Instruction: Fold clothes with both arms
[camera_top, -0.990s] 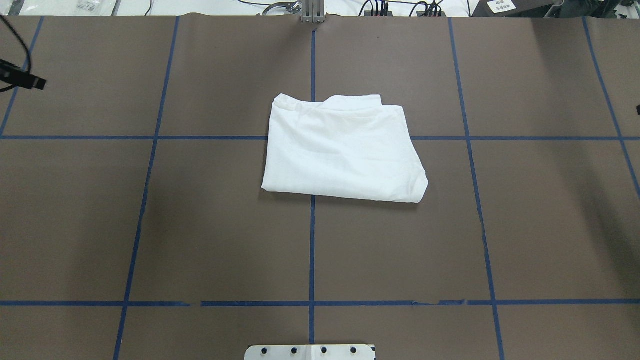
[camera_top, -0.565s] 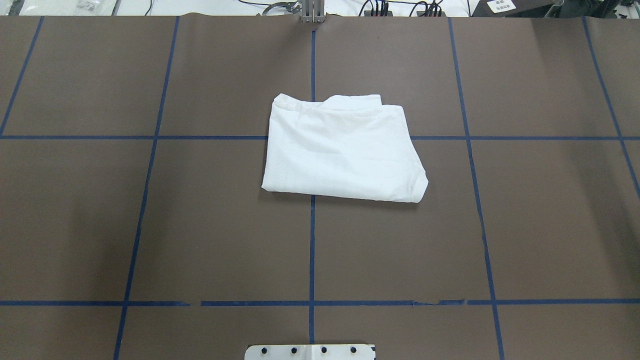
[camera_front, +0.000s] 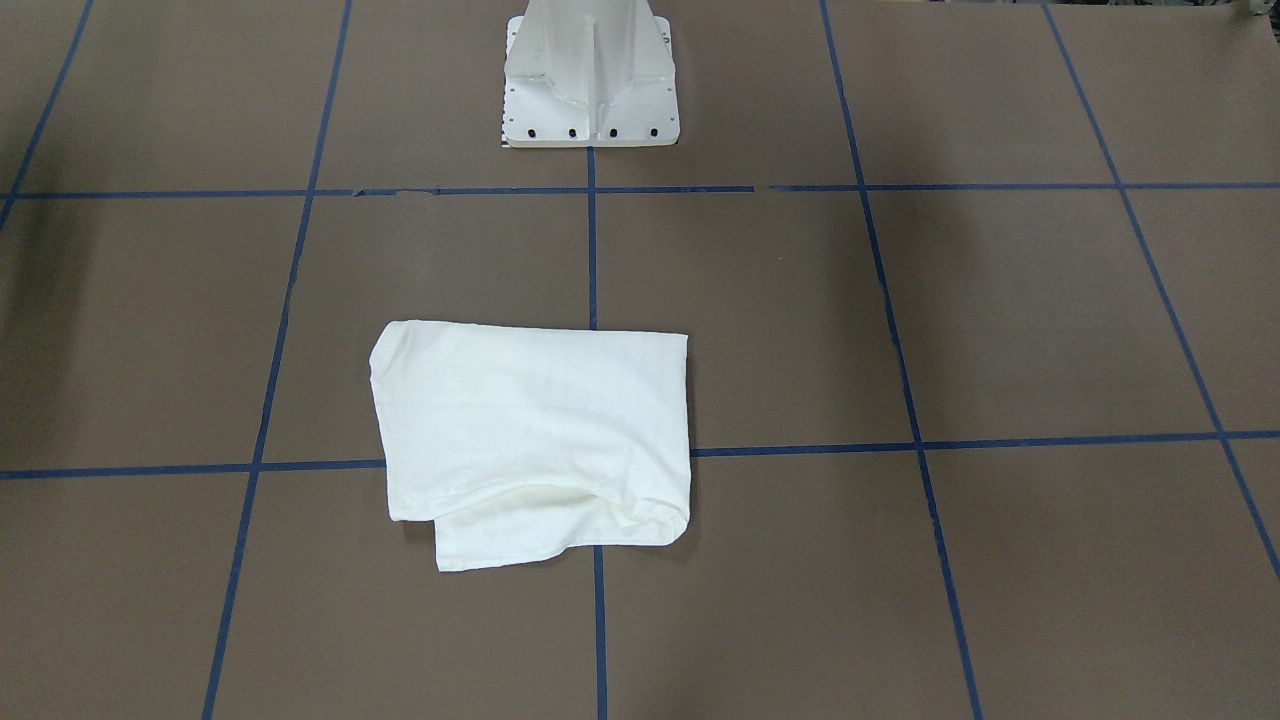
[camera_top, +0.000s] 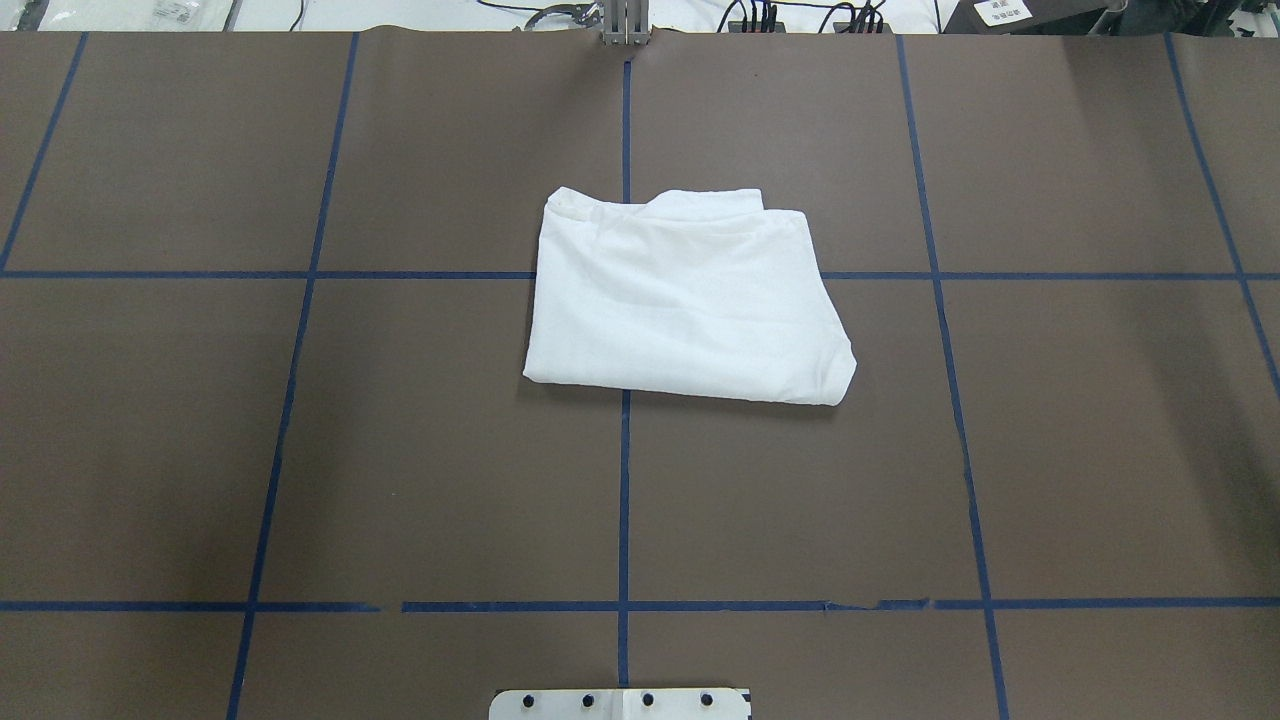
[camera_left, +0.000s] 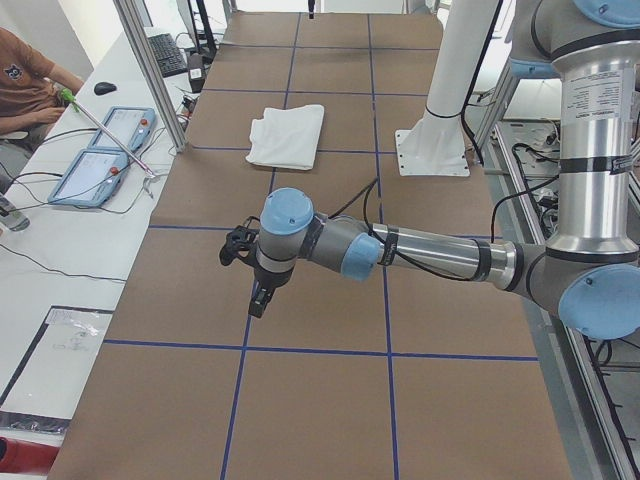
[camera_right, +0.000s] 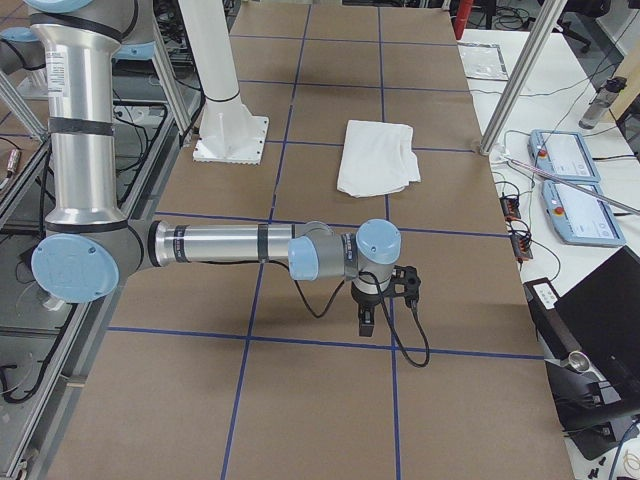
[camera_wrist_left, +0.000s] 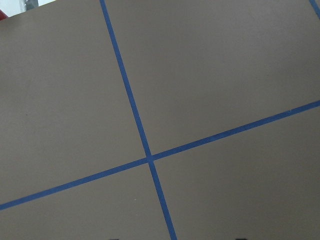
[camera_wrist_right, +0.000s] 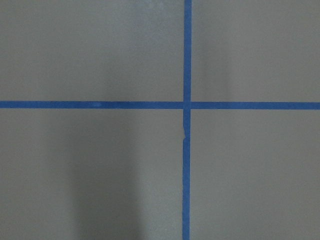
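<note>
Jaws, left and right: left open wide, right cannot tell whether wide or narrow; caught only by the two table-end cameras, small and dark, pointing down above bare counter (camera_top: 450, 450).

Brown counter: marked into large squares by blue tape lines (camera_top: 624, 500).

Left arm (camera_left: 430, 255): stretched low and nearly level over the counter end on the robot's left, wrist bent down. From its wrist camera, only brown surface and one tape crossing (camera_wrist_left: 150, 159).

Right arm (camera_right: 225, 245): same low, level reach at the opposite counter end, wrist bent down. From its wrist camera, again only surface and a tape crossing (camera_wrist_right: 186, 105).

White pedestal base (camera_front: 590, 80): bolted at the robot's edge, on the centre line.

White T-shirt (camera_top: 680, 300): folded to a rough rectangle, lying flat mid-counter, across the centre tape line and one cross line, more of it on the robot's right. Lower layer showing past the far edge (camera_front: 510, 540). Well apart from both arms.

Operator (camera_left: 25, 85) seated beyond the far edge, near two tablets (camera_left: 100, 155).
</note>
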